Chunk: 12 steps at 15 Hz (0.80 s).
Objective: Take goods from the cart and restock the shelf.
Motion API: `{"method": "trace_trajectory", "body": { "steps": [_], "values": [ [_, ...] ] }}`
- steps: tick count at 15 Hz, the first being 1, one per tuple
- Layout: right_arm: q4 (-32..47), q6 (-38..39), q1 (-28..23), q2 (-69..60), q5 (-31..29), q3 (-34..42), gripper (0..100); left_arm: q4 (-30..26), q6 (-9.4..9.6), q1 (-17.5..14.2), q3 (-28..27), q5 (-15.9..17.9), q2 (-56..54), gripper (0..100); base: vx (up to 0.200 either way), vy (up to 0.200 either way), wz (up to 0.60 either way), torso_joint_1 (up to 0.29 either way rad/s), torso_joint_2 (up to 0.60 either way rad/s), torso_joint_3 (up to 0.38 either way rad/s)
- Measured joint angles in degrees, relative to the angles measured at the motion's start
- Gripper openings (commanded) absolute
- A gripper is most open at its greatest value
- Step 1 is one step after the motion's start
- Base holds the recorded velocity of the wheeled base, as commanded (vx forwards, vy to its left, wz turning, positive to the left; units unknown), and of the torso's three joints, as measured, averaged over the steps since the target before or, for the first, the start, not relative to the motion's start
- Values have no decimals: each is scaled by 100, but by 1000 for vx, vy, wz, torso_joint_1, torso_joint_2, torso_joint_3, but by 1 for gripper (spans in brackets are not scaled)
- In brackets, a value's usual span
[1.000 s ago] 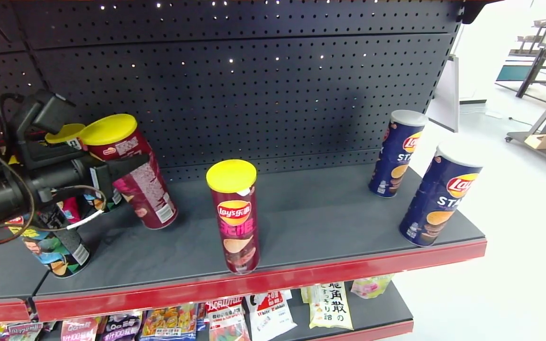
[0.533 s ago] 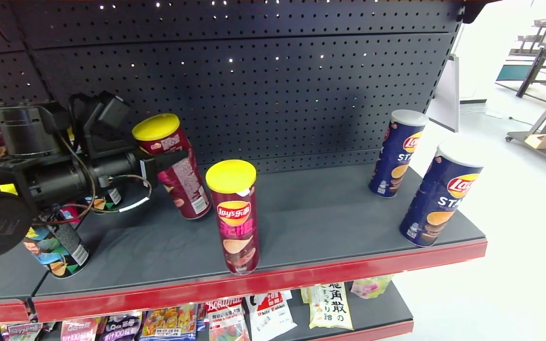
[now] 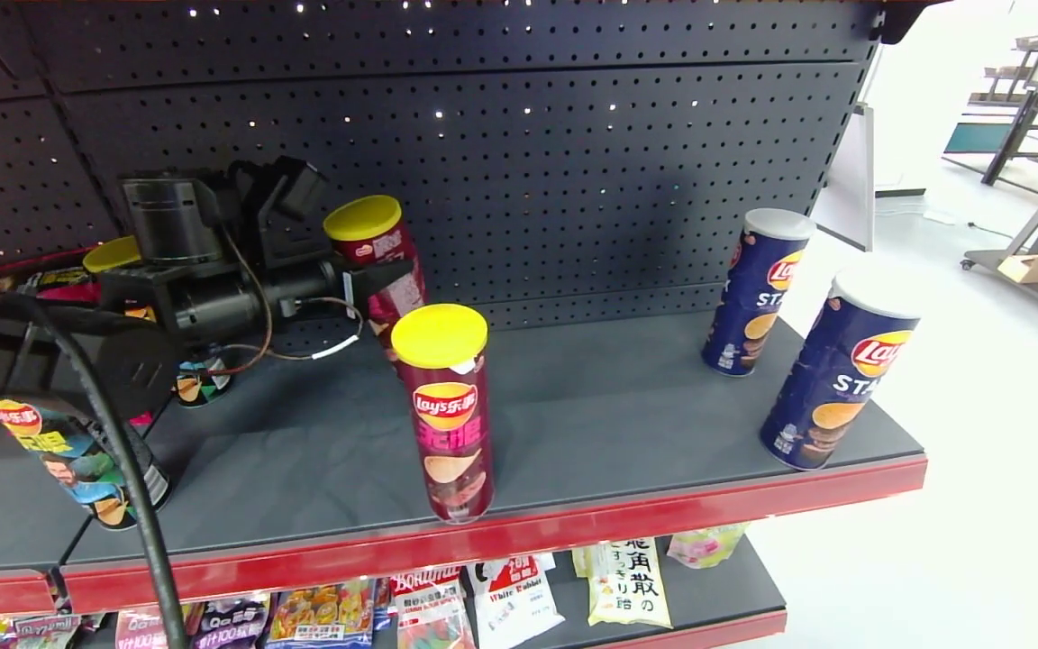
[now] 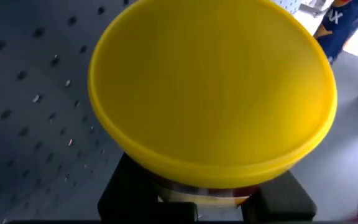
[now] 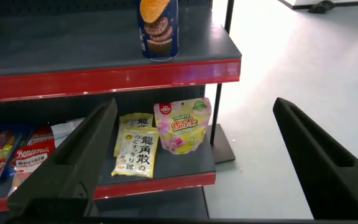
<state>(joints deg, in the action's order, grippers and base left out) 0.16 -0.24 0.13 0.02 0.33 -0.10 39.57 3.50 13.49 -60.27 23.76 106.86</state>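
Note:
My left gripper is shut on a maroon chip can with a yellow lid, holding it tilted near the pegboard back of the grey shelf. In the left wrist view the can's yellow lid sits right above my left gripper. A second maroon can stands upright at the shelf's front edge, just in front of the held one. Two blue cans stand at the shelf's right end. My right gripper hangs open below shelf level, holding nothing.
Colourful cans and another yellow-lidded can crowd the shelf's left end. The lower shelf carries snack bags. A blue can stands at the edge above. The red lip runs along the front.
My left arm has carried the maroon can to the right and toward the pegboard, from beside the colourful cans to just behind the front maroon can. The other cans have stayed put.

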Motion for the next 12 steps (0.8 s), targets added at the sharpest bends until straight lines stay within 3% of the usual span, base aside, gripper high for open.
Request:
{"method": "trace_trajectory", "body": {
  "steps": [7,12],
  "values": [
    [0,0,2,0,0,0,100,-108,5,467,-792,-694,756,0,0,0,0,0,0,0],
    [2,0,7,0,0,0,100,-517,2,624,-1161,-855,1008,0,0,0,0,0,0,0]
  ]
}}
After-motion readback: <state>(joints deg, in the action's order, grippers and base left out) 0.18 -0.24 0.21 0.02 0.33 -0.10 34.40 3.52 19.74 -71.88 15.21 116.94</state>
